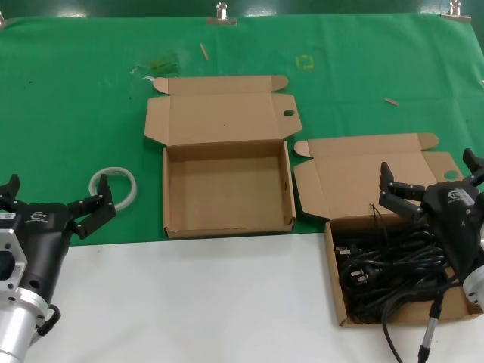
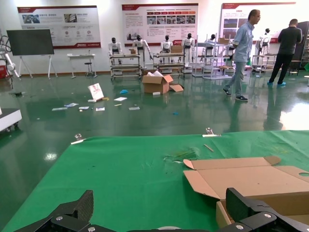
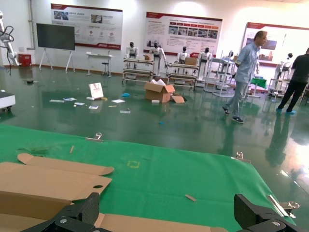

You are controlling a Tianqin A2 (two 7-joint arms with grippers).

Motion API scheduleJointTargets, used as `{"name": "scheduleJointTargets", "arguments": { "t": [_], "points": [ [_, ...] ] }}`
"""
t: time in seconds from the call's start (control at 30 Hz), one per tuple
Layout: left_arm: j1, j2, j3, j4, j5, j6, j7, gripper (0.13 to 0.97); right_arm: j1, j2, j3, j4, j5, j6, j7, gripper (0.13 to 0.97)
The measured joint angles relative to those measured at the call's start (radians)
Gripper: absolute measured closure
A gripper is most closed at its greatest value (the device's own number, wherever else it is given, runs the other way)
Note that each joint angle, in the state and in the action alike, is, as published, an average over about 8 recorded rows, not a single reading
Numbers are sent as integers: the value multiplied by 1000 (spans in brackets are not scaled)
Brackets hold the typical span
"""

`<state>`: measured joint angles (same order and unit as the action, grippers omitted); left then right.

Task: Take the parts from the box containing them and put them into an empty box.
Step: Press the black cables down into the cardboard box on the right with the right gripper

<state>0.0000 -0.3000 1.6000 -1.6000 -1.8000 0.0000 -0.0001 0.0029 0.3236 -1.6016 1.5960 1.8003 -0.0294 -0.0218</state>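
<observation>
Since the parts (image 1: 382,268) lie tangled in the box containing them (image 1: 339,302) at the counter's near right edge, the right gripper (image 1: 429,184), fingers apart above, should pinch one bundle before crossing to the empty box (image 1: 225,193) mid-counter.

A green cloth (image 1: 76,113) covers the far part of the tabletop (image 1: 189,302), and the near part is white. A whitish plastic ring (image 1: 113,186) lies on the cloth. Metal clips (image 1: 221,13) hold the cloth's far edge. A small wood stick (image 1: 203,51) lies near them. Out on the shiny floor, a man in a blue shirt (image 2: 243,54) walks past an open cardboard box (image 2: 157,83).
</observation>
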Motion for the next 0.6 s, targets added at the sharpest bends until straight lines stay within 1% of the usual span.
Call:
{"name": "scheduleJointTargets", "arguments": {
  "t": [0.6],
  "points": [
    [0, 0, 0, 0, 0, 0, 0, 136, 0, 0, 0, 0, 0, 0, 0, 129]
  ]
}}
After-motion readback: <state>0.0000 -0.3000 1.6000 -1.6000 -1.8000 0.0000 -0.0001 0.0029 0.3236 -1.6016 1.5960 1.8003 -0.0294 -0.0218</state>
